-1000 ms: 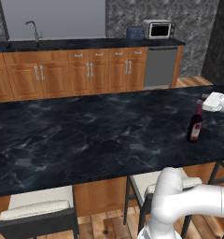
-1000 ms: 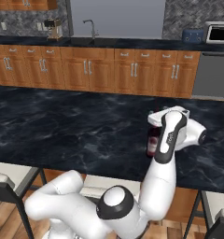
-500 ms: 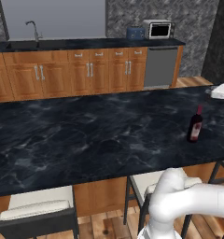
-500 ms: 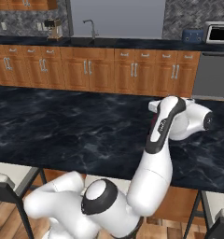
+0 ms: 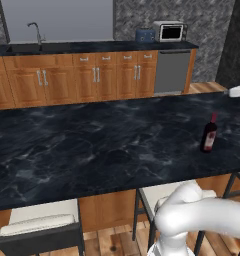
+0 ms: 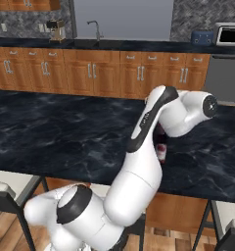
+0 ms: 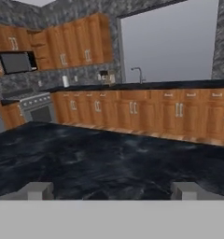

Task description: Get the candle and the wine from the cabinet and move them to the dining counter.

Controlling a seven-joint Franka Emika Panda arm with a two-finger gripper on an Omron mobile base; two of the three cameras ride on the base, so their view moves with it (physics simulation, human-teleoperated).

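Looking down over the dining counter (image 5: 92,145), a broad black marbled slab running across the middle of the left base view. Shows the wine (image 5: 209,135) standing upright on that slab at centre right, close to the near edge, pale label facing the camera. Shows two stools (image 5: 42,225) tucked under the near edge along the bottom, and a white piece of the robot poking in at the right edge, level with the far side of the slab; cannot tell which part.

Seen from the right base view, finds the same bottle (image 6: 161,149) just right of centre on the slab (image 6: 51,132), mostly hidden behind the white arm (image 6: 149,122), which climbs from the lower left and bends over it.

Looking along the gripper (image 7: 111,190) in the hand view, shows its two fingertips (image 7: 37,190) spread wide at the bottom with nothing between them, released, hovering over bare black stone (image 7: 100,163).

Beyond the slab, shows a row of base cabinets (image 5: 92,75) under a narrower worktop (image 5: 92,47) across the top, with a faucet (image 5: 36,31) at upper left, a toaster (image 5: 145,35) and microwave (image 5: 169,31) at upper right, and a grey dishwasher (image 5: 173,72) beneath them. Shows wall cabinets (image 7: 76,46) at upper left of the hand view.
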